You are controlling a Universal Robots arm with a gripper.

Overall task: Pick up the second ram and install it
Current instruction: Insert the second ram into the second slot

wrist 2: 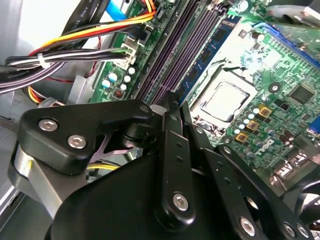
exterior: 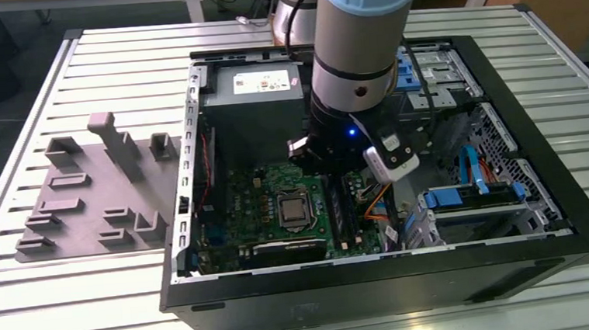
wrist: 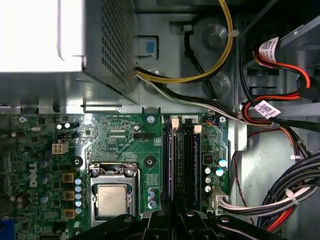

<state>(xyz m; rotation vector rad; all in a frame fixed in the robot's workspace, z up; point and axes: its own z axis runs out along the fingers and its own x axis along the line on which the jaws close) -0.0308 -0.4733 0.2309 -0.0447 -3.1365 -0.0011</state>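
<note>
One open computer case (exterior: 547, 217) (sideways) on slatted table (exterior: 90, 62).

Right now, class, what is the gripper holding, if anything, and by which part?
It cannot be told: the gripper sits low over the memory slots, and its own body hides any hold.

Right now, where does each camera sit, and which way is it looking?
Exterior view: off the arm, above the table, looking down into the open computer case; the arm shows.
First wrist view: on the arm, looking straight down at the motherboard and memory slots; the gripper shows.
Second wrist view: on the arm, looking slantwise along the memory slots; the gripper shows.
All share the processor socket.
</note>
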